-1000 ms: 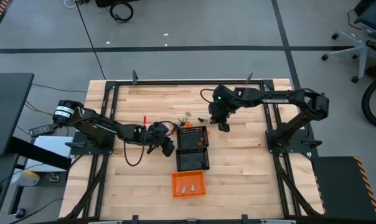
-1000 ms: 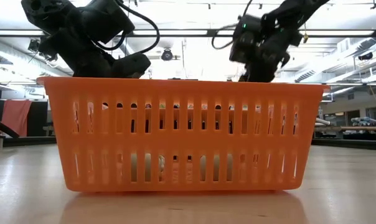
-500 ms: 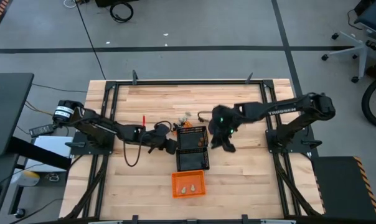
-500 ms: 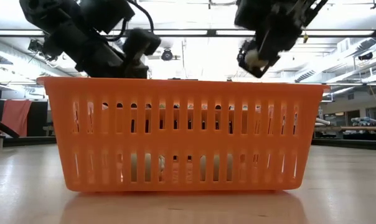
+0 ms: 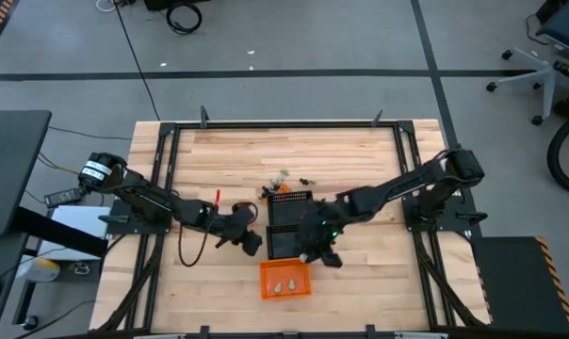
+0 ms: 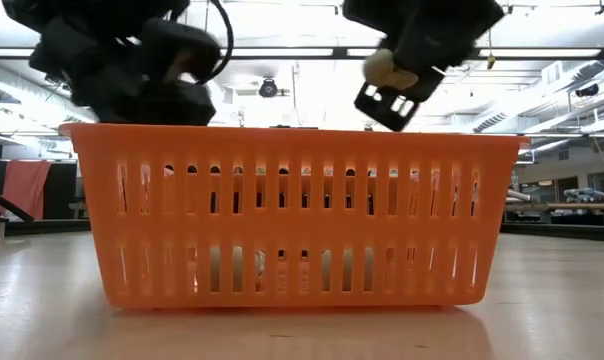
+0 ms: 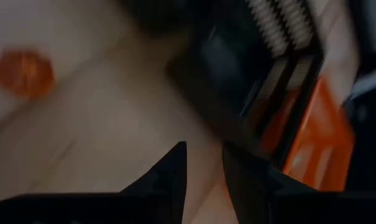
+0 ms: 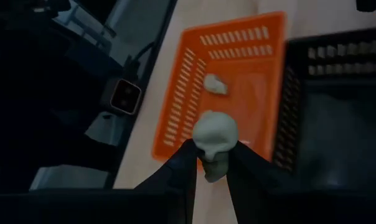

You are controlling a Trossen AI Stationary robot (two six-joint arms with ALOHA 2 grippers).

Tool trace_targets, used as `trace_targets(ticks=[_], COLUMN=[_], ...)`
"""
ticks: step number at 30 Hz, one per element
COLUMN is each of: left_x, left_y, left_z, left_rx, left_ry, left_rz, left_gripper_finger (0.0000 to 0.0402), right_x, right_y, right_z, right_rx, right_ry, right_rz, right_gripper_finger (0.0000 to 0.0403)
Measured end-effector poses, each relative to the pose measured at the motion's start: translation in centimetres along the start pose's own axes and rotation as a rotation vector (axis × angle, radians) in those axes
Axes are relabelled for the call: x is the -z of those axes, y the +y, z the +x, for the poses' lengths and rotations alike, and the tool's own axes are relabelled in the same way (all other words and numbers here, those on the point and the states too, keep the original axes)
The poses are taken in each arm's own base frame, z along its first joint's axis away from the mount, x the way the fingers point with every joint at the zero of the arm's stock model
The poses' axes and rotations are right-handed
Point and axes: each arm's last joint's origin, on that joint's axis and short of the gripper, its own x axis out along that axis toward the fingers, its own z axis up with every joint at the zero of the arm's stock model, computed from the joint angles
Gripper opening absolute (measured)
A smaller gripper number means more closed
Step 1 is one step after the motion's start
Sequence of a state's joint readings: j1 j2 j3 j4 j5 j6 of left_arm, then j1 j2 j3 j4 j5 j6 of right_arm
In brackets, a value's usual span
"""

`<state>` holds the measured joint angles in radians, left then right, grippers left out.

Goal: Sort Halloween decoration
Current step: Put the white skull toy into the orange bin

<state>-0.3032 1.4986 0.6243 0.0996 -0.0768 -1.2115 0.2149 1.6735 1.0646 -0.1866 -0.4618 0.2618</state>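
My right gripper (image 5: 320, 256) is shut on a cream-white trinket (image 8: 216, 132) just above the far right corner of the orange basket (image 5: 284, 266). The low view shows this trinket (image 6: 380, 66) above the basket's rim. Two cream trinkets (image 5: 284, 284) lie on the basket's floor. My left gripper (image 5: 250, 243) hovers left of the black mesh baskets (image 5: 270, 226), slightly open, with bare table showing between its fingers (image 7: 175, 171). An orange trinket (image 7: 23, 71) lies on the wood. More trinkets (image 5: 284, 175) lie beyond the black baskets. My right gripper pinches the cream-white trinket's narrow lower part (image 8: 214, 167) between its two fingertips. The rounded upper part sticks out past the tips. The fingers slant down from the table's right side. The trinket is lifted clear, over the edge of the orange basket (image 8: 175, 106).
The two black mesh baskets stand end to end in the table's middle, with the orange basket just in front of them. A black frame (image 5: 171, 169) runs round the table's edges. There is bare wood to the left and right of the baskets.
My right gripper has swung from the far side of the table, by the loose trinkets, toward the near edge and the orange basket. It has carried the cream-white trinket along, staying shut on it. My left gripper has shifted a little toward the near edge and turned.
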Motion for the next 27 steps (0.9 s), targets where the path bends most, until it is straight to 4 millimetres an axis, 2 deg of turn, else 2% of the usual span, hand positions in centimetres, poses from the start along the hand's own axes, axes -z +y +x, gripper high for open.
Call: trace_targets(ticks=[7, 14, 17, 22, 27], left_x=[1.0, 1.8, 2.2, 2.6, 2.5], left_y=[0.5, 0.5, 0.6, 0.5, 0.5], left_z=[-0.1, -0.2, -0.3, -0.3, -0.3], left_rx=[-0.020, -0.015, -0.018, -0.016, -0.029], left_ry=[0.161, 0.220, 0.235, 0.243, 0.219], left_rz=[0.135, 0.282, 0.344, 0.411, 0.446], left_gripper_finger=[0.0109, 0.0109, 0.0109, 0.0109, 0.0109], right_x=[-2.3, -2.3, -1.8, -1.7, -2.4], right_y=[0.1, -0.5, -0.5, -0.7, -0.7], right_z=[4.2, 6.6, 7.1, 7.1, 5.6], right_rx=[0.053, 0.085, 0.106, 0.139, 0.143], right_ry=[0.045, 0.117, 0.161, 0.179, 0.151], right_rz=[0.008, 0.069, 0.088, 0.181, 0.221], right_gripper_finger=[0.0082, 0.0082, 0.0093, 0.0139, 0.0171])
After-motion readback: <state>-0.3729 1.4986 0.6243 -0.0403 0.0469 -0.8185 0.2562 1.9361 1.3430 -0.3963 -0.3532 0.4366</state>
